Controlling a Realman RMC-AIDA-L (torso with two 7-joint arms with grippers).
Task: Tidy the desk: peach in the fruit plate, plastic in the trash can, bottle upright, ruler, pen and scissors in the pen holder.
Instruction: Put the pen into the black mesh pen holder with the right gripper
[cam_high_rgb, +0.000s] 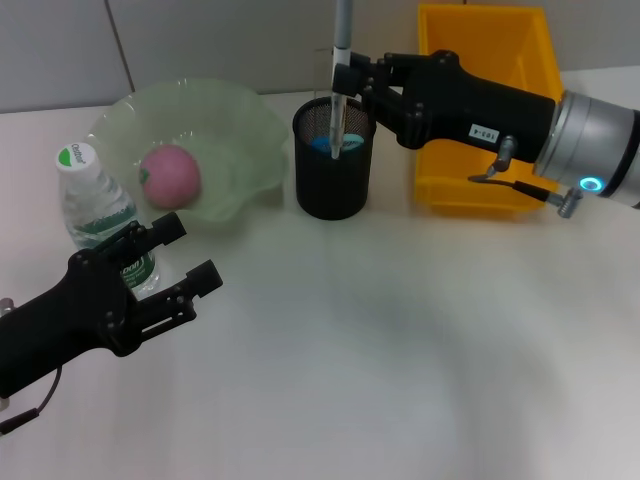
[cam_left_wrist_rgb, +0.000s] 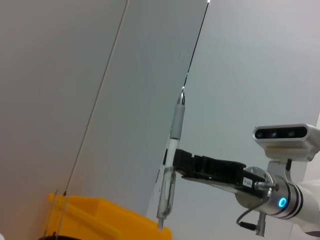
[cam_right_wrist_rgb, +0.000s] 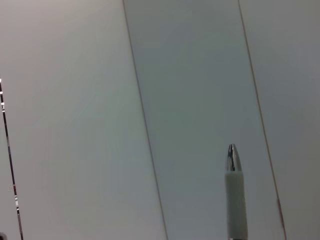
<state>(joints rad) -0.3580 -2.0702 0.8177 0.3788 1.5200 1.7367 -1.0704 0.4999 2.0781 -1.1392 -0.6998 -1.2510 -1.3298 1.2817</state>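
Note:
My right gripper (cam_high_rgb: 345, 76) is shut on a pen (cam_high_rgb: 340, 60) that stands upright, its lower end in the air above the black mesh pen holder (cam_high_rgb: 333, 190). The left wrist view shows this gripper (cam_left_wrist_rgb: 175, 162) and the pen (cam_left_wrist_rgb: 172, 140) from afar; the right wrist view shows only the pen's upper end (cam_right_wrist_rgb: 234, 190). Something blue (cam_high_rgb: 322, 143) lies in the holder; I cannot tell what. A pink peach (cam_high_rgb: 170, 175) rests in the green fruit plate (cam_high_rgb: 250, 130). The bottle (cam_high_rgb: 95, 200) stands upright. My left gripper (cam_high_rgb: 190, 252) is open beside the bottle. A clear ruler stands in the holder; scissors and plastic are out of view.
The yellow bin (cam_high_rgb: 480, 195) stands behind my right arm, to the right of the pen holder; its edge (cam_left_wrist_rgb: 100, 220) also shows in the left wrist view. A pale wall runs along the back of the white table (cam_high_rgb: 400, 360).

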